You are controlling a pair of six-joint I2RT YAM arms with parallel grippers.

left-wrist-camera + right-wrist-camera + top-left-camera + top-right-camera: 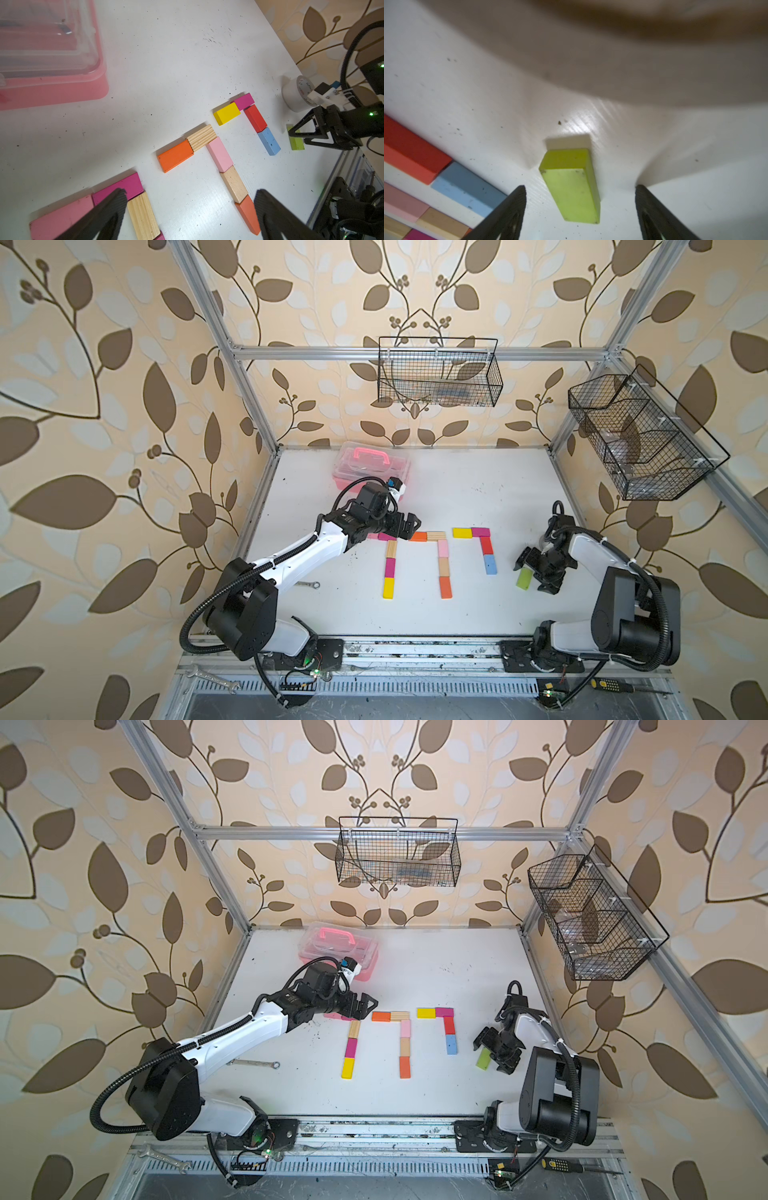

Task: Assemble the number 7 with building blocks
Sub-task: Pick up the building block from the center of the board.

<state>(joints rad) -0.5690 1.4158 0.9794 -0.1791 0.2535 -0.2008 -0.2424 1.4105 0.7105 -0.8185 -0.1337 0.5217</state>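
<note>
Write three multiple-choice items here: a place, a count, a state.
1. The green block lies: A stacked on another block; B on the table between the fingers of the right pincer; C lifted in the air.
2. The rightmost 7 holds: A two blocks; B six; C four.
3. The left pincer is: A open, empty; B shut on a block; C shut, empty.
B: wrist view shows gaps on both sides. C: yellow, magenta, red, blue. A: fingers wide apart.
</note>
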